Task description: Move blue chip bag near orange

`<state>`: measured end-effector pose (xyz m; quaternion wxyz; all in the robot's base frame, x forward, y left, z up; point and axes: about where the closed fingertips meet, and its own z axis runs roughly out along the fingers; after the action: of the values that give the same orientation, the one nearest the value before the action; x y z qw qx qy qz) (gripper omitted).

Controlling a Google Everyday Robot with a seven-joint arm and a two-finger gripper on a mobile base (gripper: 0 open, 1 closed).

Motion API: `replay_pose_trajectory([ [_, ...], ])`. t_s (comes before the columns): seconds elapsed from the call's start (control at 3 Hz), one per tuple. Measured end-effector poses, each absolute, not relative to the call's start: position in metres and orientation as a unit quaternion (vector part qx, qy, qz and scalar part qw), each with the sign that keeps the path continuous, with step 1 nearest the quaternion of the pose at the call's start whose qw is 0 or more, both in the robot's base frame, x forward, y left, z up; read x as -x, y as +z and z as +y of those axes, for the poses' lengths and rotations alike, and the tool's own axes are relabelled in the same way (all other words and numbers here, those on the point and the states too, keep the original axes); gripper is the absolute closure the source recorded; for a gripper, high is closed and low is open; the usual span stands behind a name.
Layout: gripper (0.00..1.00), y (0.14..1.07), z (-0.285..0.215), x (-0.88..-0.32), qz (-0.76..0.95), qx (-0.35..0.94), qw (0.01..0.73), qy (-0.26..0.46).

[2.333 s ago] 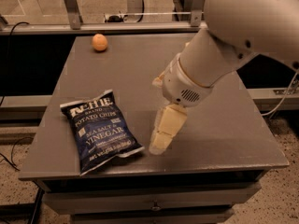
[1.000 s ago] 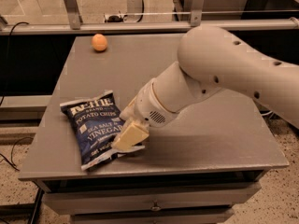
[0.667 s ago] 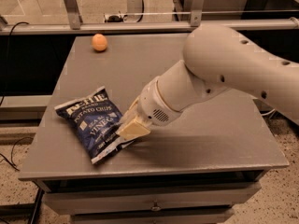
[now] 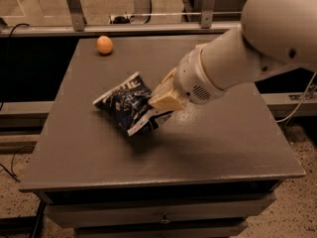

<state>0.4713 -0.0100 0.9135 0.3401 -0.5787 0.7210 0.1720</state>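
The blue chip bag [image 4: 126, 104] is dark navy foil with white lettering. It hangs tilted and lifted a little above the grey table [image 4: 89, 148], near its middle left. My gripper [image 4: 159, 103] is shut on the bag's right edge, with pale fingers [image 4: 168, 99] pinching it. The orange [image 4: 104, 44] is small and round and sits at the table's far left corner, well apart from the bag.
My large white arm [image 4: 247, 48] reaches in from the upper right over the table's right half. A metal rail and posts [image 4: 74, 9] run behind the table. Cables lie on the floor at left [image 4: 10, 167].
The gripper closed on the bag's right edge, lifted it off the table and carried it up and to the right, toward the table's middle. The orange has not moved.
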Motion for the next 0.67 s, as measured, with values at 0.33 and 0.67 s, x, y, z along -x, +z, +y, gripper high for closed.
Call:
replay_pose_trajectory([
  [0.33, 1.0, 0.9831, -0.0537, -0.483, 0.705, 0.583, 0.392, 0.095],
  [0.67, 1.0, 0.9831, -0.0537, -0.483, 0.705, 0.583, 0.392, 0.095],
])
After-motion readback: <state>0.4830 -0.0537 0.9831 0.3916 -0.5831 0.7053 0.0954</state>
